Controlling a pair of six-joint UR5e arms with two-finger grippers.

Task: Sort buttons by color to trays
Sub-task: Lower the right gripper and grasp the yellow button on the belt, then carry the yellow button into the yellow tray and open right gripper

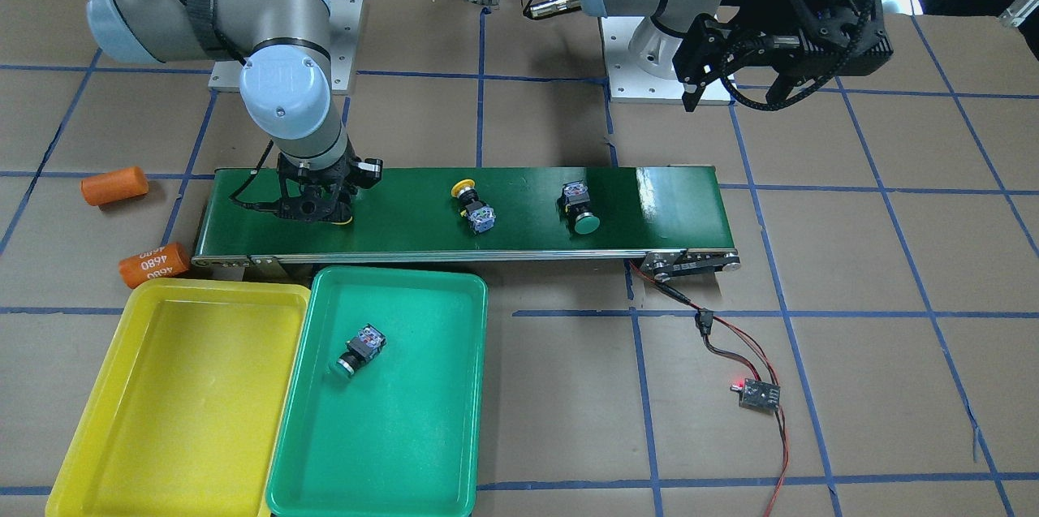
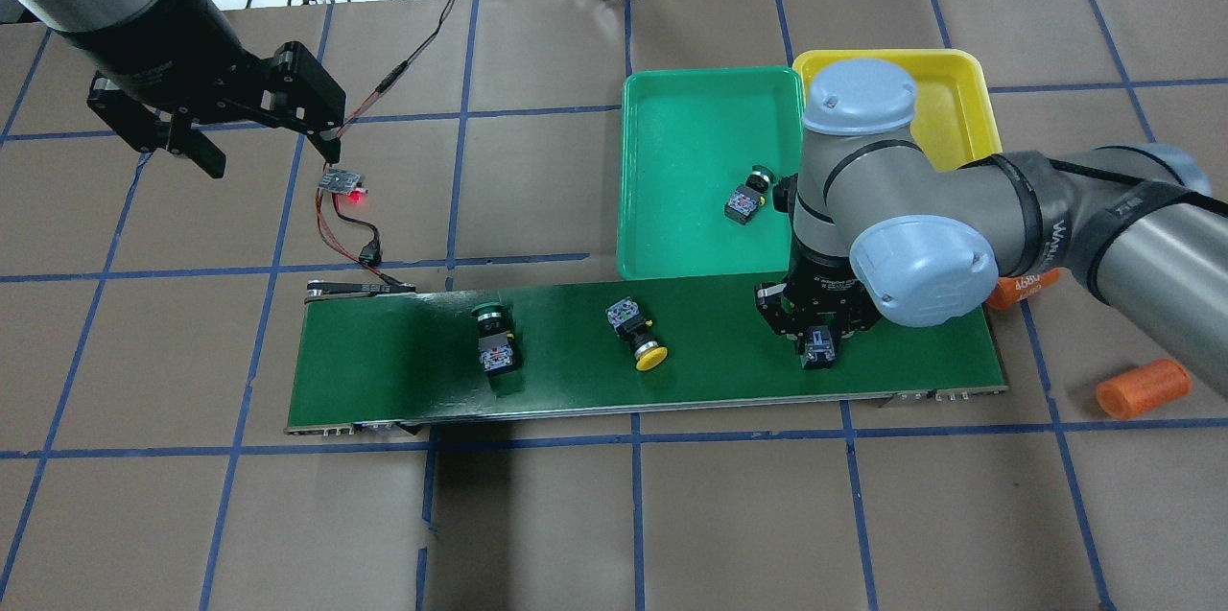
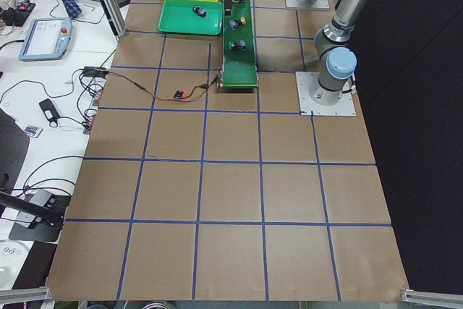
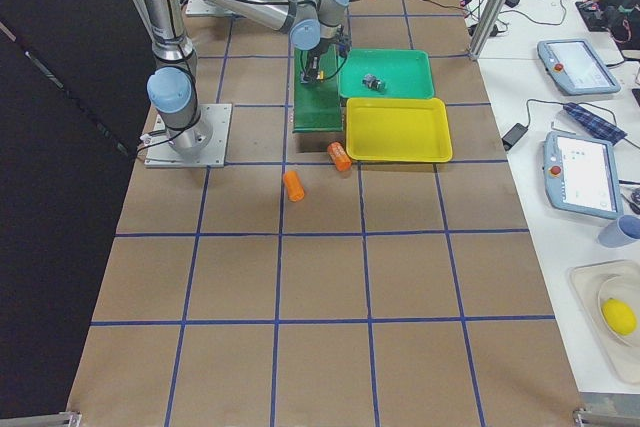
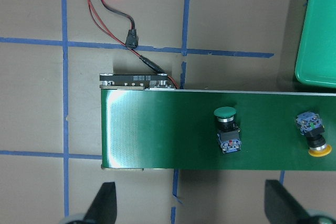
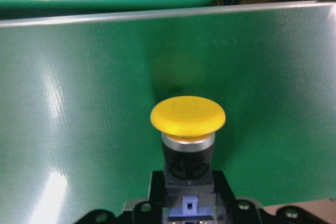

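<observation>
Right gripper (image 2: 817,352) is clasping a yellow button (image 6: 188,115) on the belt (image 2: 576,381), green tray (image 2: 691,131) lying just beyond it; left gripper (image 2: 269,155) is hanging wide open.

Surveyed table (image 1: 852,273): brown covering, blue tape grid. Found lying directly on it:
- Long dark-green conveyor belt (image 1: 649,208) across the middle.
- Green tray (image 1: 406,436) and yellow tray (image 1: 178,420), side by side and touching, just beside the belt's operator-side edge.
- Plain orange cylinder (image 1: 114,185) off the belt's end.
- Orange cylinder marked "4680" (image 1: 154,264), just beside the yellow tray's corner.
- Small circuit board (image 1: 758,394), red light lit, joined by red-black wires (image 1: 714,338) to the belt's other end.
</observation>
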